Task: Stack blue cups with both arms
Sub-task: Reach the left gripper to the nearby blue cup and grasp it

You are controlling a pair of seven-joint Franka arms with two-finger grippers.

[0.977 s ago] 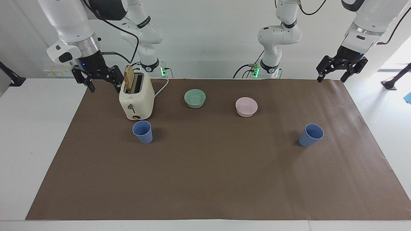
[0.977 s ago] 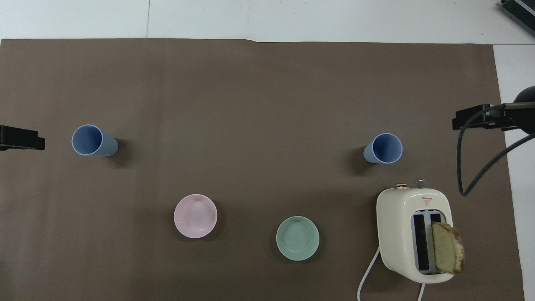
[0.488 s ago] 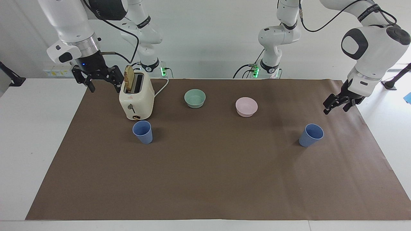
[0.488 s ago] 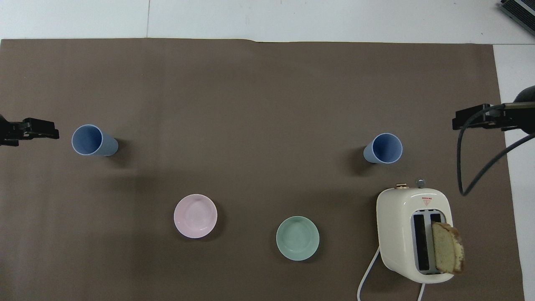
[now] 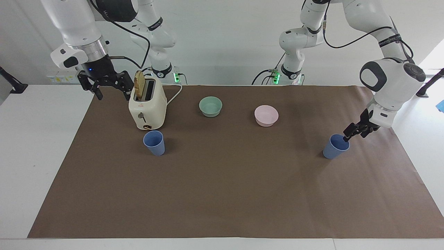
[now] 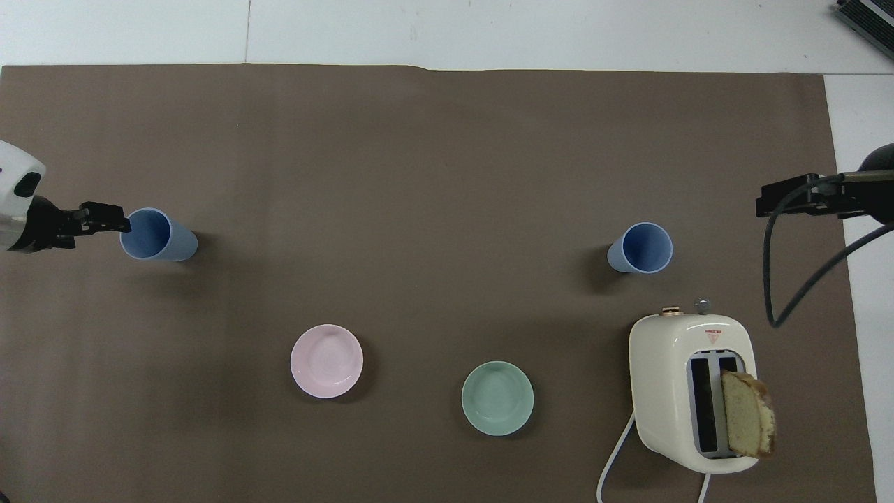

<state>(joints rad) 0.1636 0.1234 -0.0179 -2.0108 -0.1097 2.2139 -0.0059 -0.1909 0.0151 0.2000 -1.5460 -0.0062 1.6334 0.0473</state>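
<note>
Two blue cups stood upright and well apart on the brown table cover [image 5: 222, 194], neither nested in the other. The left gripper [image 5: 354, 131] was at the rim of the blue cup at the left arm's end [image 5: 335, 146]; its fingers were spread, with one fingertip [image 5: 346, 138] at the cup's mouth, and whether that tip touched the rim could not be told. In the overhead view the same gripper [image 6: 105, 218] pointed its tips at the rim of that cup [image 6: 155, 235], and nothing was pinched between them. The right gripper [image 5: 110, 86] hung with fingers spread and empty over the edge of the cover at the right arm's end, just beside the cream toaster [image 5: 147, 104], where the arm waited. A slice of bread [image 5: 139, 84] stood in the toaster slot closest to those fingers. The blue cup at the right arm's end [image 5: 154, 142] stood just beside the toaster's lever face, farther from the robots than the toaster and apart from the right gripper's fingers. A green bowl [image 5: 210, 106] and a pink bowl [image 5: 266, 115] lay between the two grippers, nearer to the robots than either cup, and well apart from both sets of fingers.
</note>
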